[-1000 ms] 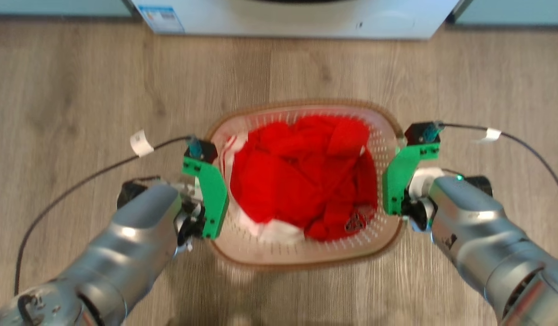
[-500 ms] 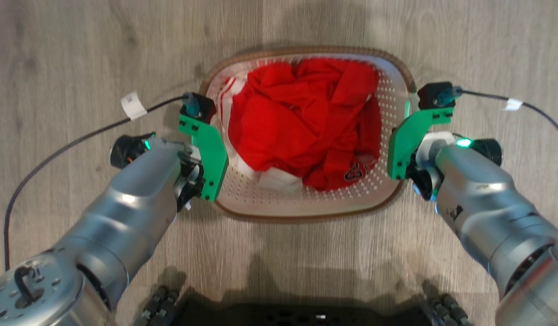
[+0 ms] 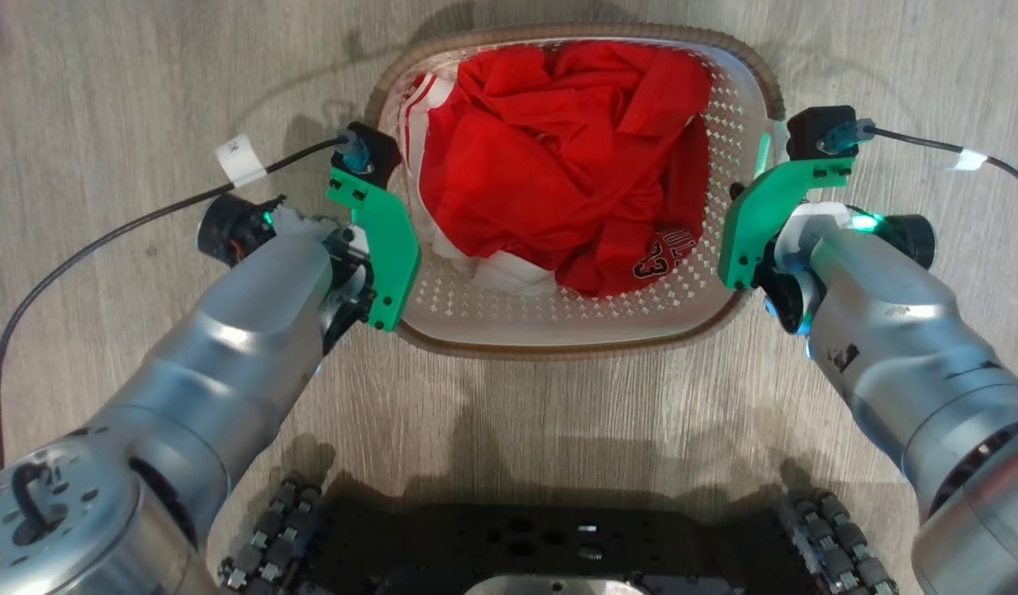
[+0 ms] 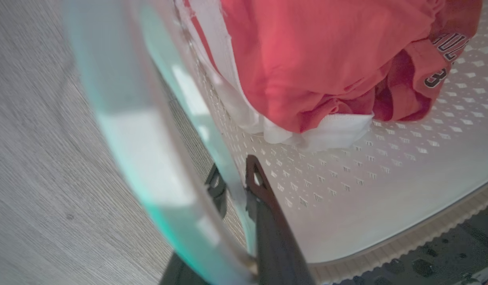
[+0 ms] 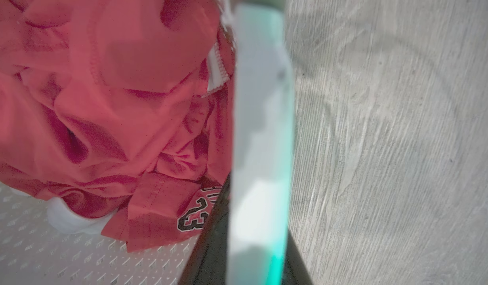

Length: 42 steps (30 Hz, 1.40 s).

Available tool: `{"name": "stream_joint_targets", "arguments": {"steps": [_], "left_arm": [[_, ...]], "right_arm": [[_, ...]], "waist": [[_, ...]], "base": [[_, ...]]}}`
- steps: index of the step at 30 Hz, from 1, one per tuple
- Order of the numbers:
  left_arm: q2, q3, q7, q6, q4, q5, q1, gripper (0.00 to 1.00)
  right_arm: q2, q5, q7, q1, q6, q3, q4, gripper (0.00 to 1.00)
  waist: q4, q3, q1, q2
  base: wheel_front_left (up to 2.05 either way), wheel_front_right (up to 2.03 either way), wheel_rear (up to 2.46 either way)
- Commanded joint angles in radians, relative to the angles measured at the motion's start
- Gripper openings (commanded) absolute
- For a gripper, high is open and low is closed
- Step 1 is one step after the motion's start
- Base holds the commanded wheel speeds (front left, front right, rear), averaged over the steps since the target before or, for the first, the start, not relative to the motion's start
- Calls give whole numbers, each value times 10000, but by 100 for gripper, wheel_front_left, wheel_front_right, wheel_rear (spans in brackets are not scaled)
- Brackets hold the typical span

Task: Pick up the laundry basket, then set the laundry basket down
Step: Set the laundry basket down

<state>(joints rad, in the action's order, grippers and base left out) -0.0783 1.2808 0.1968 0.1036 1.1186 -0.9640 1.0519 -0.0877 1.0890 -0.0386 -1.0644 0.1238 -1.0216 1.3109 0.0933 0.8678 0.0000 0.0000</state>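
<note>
Clamping its smooth teal-tinted side handles (image 5: 260,118) with jaws nearly closed, your left gripper (image 4: 234,170) and right gripper (image 5: 256,221) hold the laundry basket (image 3: 558,318) (perforated plastic, woven-look brown rim).

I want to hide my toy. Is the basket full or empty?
Partly full: crumpled red clothes lie in the laundry basket, with bare perforated bottom showing beside them.

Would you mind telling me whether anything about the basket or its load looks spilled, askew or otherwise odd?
Nothing stands out. The laundry basket looks level between the left gripper and the right gripper, each shut on one side of it. The red clothes lie wholly inside its rim; nothing hangs over the edge.
</note>
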Motion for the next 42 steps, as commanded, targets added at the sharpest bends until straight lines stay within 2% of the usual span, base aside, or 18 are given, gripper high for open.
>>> {"name": "stream_joint_targets", "arguments": {"steps": [1, 14, 15, 16, 17, 18, 21, 26, 42], "left_arm": [[280, -6, -184, 121, -480, 241, 121, 0], [280, -6, -687, -221, -437, 362, 92, 0], [280, -6, -715, -315, -424, 414, 90, 42], [280, -6, -811, -444, -417, 481, 101, 100], [280, -10, -922, -604, -393, 470, 114, 100], [280, -20, -972, -750, -365, 411, 104, 100], [281, -16, -596, -896, -321, 262, 26, 100], [281, -13, -631, -1079, -347, 306, 75, 100], [281, -7, -622, -1309, -400, 309, 22, 100]], "right_arm": [[375, -156, -112, 176, 69, -64, -205, 0], [296, -869, -130, 439, 69, 796, -202, 0], [276, -926, -126, 460, 69, 885, -202, 0], [248, -1008, -106, 477, 69, 961, -202, 21], [217, -1106, -128, 486, 69, 1037, -202, 47], [187, -1164, -119, 513, 69, 1160, -202, 100], [168, -1499, -37, 551, 69, 1575, -202, 100], [155, -2041, 85, 554, 69, 2039, -202, 100], [314, -3473, 358, 786, 69, 3431, -202, 100]], "waist": [[-27, 93, 0, 0], [-54, 224, 0, 0], [-52, 193, 0, 0], [-47, 166, 0, 0], [-40, 142, 0, 0], [-34, 115, 0, 0], [1, 8, 0, 0], [76, -67, 0, 0], [272, -353, 0, 0]], "base": [[0, 0, 0], [0, 0, 0], [0, 0, 0], [0, 0, 0], [0, 0, 0], [0, 0, 0], [0, 0, 0], [0, 0, 0], [0, 0, 0]]}}
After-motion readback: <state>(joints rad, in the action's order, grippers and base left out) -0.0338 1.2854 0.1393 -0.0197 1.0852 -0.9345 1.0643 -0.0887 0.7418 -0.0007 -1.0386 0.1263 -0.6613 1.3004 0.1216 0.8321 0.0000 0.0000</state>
